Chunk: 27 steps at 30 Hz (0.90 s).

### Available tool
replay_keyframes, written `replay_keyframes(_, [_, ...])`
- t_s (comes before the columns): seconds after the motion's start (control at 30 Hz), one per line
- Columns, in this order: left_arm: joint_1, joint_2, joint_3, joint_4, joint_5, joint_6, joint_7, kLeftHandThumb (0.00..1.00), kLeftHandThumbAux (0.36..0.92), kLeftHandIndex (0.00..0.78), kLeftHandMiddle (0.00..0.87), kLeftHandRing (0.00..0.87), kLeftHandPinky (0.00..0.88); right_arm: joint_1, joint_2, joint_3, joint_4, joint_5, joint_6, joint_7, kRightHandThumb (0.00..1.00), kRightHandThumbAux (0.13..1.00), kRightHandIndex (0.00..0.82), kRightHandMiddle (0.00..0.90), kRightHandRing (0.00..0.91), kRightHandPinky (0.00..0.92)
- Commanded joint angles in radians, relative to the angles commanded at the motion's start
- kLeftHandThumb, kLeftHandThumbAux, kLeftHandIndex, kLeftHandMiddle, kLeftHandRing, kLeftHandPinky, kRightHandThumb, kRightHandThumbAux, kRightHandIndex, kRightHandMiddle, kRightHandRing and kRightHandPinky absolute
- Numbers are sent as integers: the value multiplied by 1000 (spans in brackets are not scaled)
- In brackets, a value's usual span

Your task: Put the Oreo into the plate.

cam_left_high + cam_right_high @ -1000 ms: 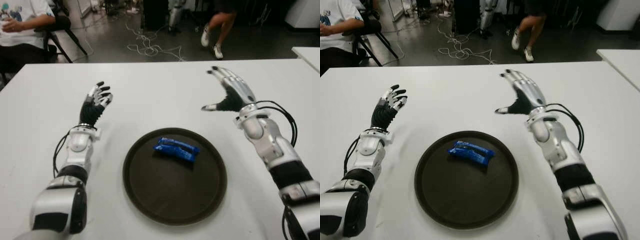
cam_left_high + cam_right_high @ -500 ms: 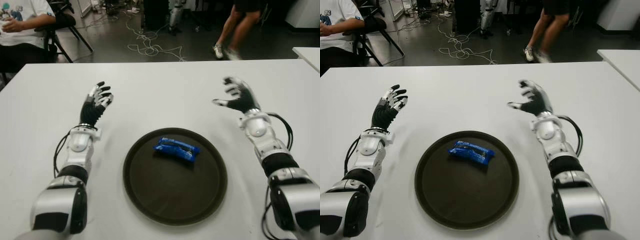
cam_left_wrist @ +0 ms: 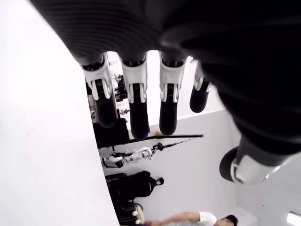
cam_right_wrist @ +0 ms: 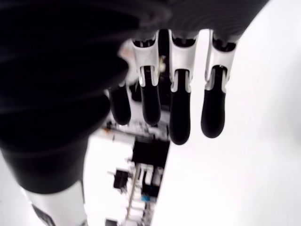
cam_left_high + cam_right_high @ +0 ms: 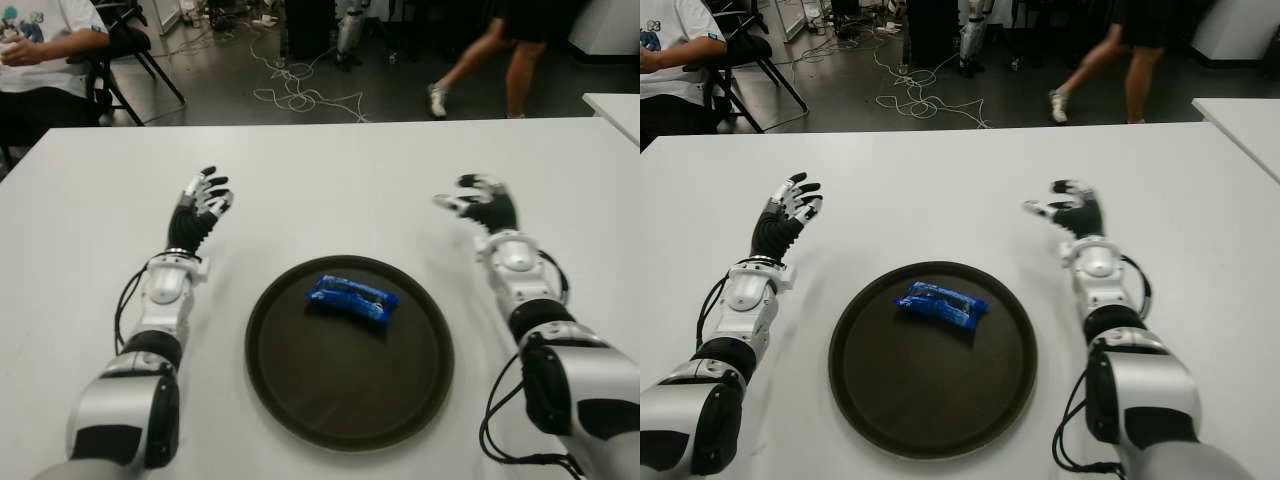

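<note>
Oreo [image 5: 351, 299] pack sits in the plate [image 5: 300, 390], toward its 12 o'clock half, lying flat. Label unreadable (just blue wrapper).

My left hand [image 5: 197, 209] is at the plate's 10 o'clock, well apart, fingers spread, holding nothing. My right hand [image 5: 484, 204] is at 2 o'clock, fingers loosely extended, empty too; wrist view shows fingers against white bench [image 5: 330, 190] and lab equipment beyond. Can't tell whether either hand touches the bench.

Past the far edge: person's legs [image 5: 1110, 62], cut off above the thigh; seated person [image 5: 40, 50] at 11 o'clock, partly cropped.
</note>
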Motion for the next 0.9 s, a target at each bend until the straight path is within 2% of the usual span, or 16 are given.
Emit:
replay_keyframes(0.27, [-1,4,0,2,-4,4,-13,309,598,128,227,220,219,-4,-8,49,6,-42,15,-38,51,836,325,427,470,494])
replay_keyframes(0.7, [-4,5,1,2,-5,22,-15,321,602,124,223,219,217,-4,-9,83,12,-54,21,-62,30,847,330,420,461,492])
replay_keyframes(0.9, [-5,5,-2,-1,-1,39,-11,321,622,128,225,223,226,-2,-12,105,12,-68,20,-85,26,855,333,416,452,477])
